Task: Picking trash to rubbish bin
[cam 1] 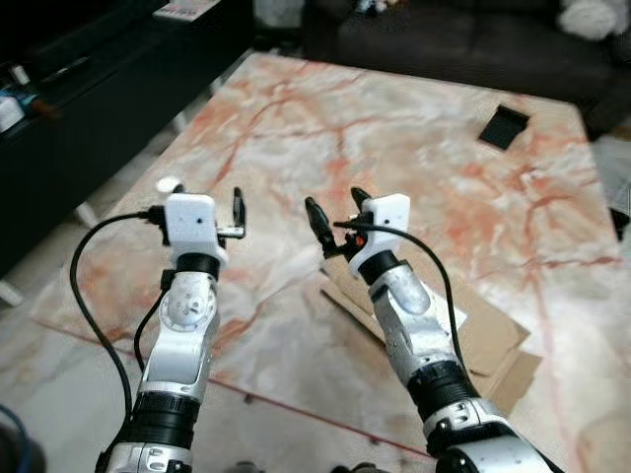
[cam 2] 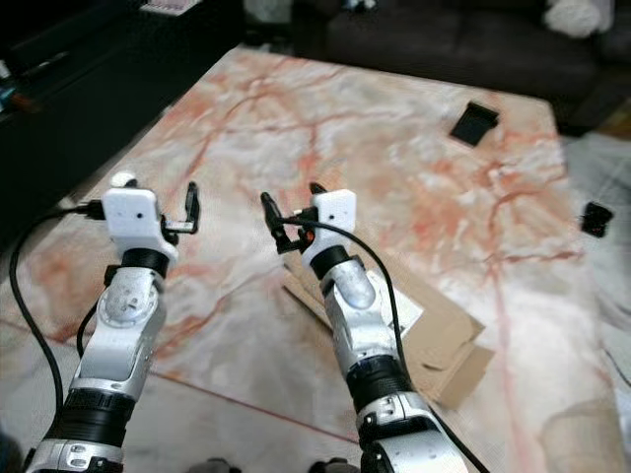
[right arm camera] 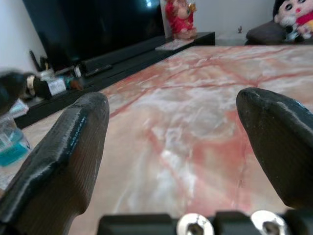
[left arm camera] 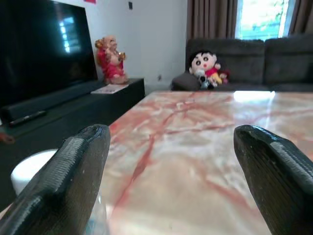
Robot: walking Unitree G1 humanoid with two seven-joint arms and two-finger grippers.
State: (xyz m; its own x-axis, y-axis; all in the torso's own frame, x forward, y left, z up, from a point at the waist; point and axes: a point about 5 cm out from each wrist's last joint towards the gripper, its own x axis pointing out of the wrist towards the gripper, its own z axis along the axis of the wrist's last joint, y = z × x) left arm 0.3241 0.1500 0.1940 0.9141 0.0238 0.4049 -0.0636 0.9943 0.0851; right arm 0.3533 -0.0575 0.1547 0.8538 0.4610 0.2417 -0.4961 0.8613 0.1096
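Flattened brown cardboard with a white sheet on it lies on the marble-patterned table, partly hidden under my right forearm. A flat black piece rests farther off at the right, and another small dark item lies near the table's right edge. My right gripper hovers open just beyond the cardboard's far-left corner, nothing between its fingers. My left gripper is held up open over bare table to the left, also empty. A small white round thing sits right beside it.
A dark TV cabinet runs along the left, with a red figurine on top. A dark sofa with a plush doll closes the far side. A bottle of blue liquid stands at the left.
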